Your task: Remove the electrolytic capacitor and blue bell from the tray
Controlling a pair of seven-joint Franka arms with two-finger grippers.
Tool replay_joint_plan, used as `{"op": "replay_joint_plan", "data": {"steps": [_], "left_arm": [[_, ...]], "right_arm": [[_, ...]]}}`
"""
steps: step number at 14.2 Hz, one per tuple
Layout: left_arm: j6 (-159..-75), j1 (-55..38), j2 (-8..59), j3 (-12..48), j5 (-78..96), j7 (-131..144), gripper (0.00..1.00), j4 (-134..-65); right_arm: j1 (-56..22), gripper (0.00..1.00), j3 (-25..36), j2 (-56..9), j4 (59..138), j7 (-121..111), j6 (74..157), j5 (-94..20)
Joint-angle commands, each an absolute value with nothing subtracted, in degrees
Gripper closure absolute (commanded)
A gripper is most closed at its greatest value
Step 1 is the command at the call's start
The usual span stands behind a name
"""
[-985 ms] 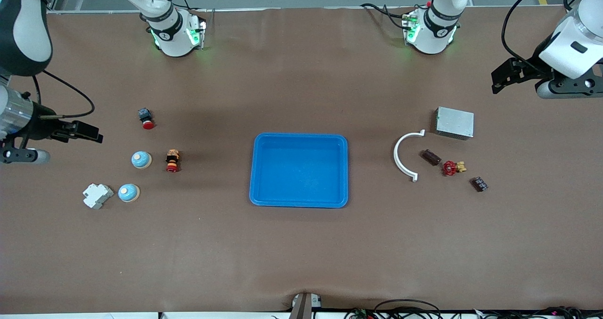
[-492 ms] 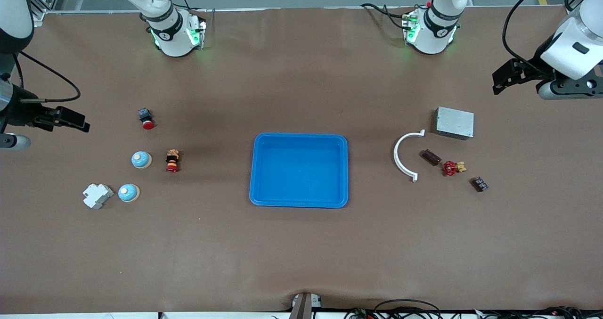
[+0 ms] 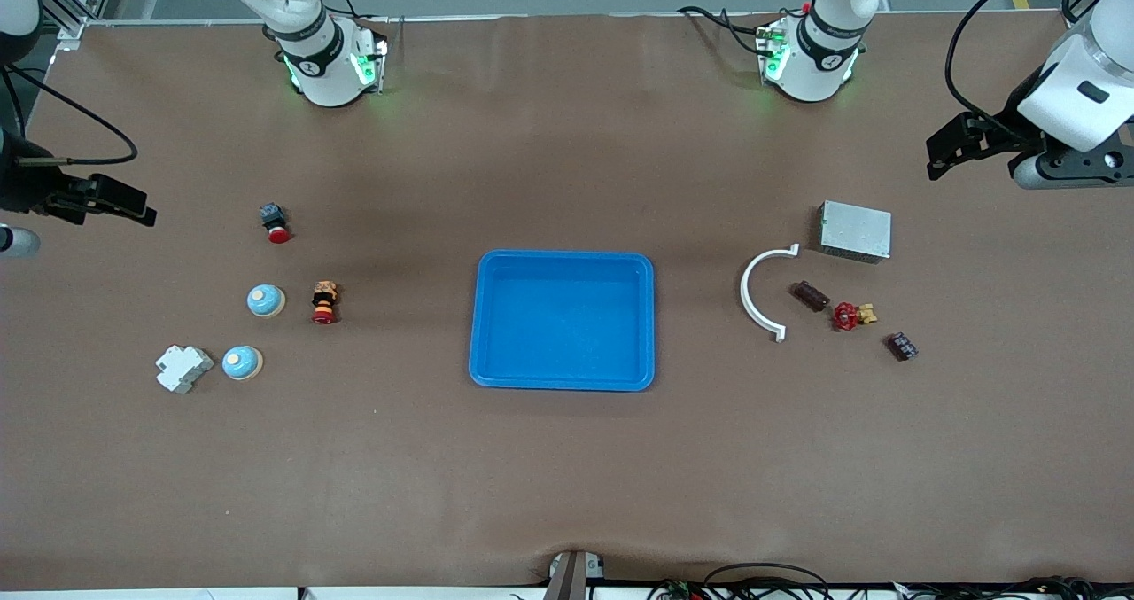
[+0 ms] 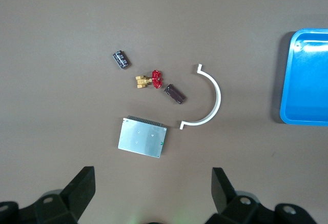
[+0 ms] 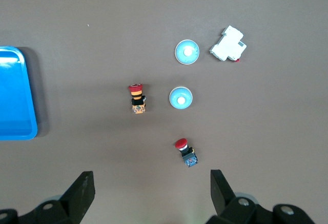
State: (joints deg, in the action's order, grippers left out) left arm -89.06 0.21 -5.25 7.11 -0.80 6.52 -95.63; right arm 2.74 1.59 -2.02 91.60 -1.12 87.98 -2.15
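Seemingly finished: tray (image 3: 562, 320) sits empty, both the left pincer (image 3: 946, 150) and right pincer (image 3: 124, 201) gape, nothing remaining.

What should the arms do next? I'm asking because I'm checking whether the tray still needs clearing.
Probably nothing more than parking. The tray holds nothing; two blue bells sit on the table toward the right arm's end, two dark capacitors toward the left arm's end. The left gripper and right gripper hang open over the table's ends.
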Motion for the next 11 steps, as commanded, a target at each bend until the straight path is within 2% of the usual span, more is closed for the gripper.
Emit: {"op": "replay_joint_plan", "data": {"steps": [1,11], "left_arm": [[-89.0,0.5,-5.4,7.1,-0.5,6.2,0.00,-94.8],[-88.4,0.5,-5.6,7.0,0.2,6.0,0.00,-94.1]], "right_arm": [[2.9,0.00,1.3,-1.6,89.5,-0.2,85.5,-1.4],[2.9,0.00,1.3,-1.1,89.4,-0.4,85.4,-1.4]]}}
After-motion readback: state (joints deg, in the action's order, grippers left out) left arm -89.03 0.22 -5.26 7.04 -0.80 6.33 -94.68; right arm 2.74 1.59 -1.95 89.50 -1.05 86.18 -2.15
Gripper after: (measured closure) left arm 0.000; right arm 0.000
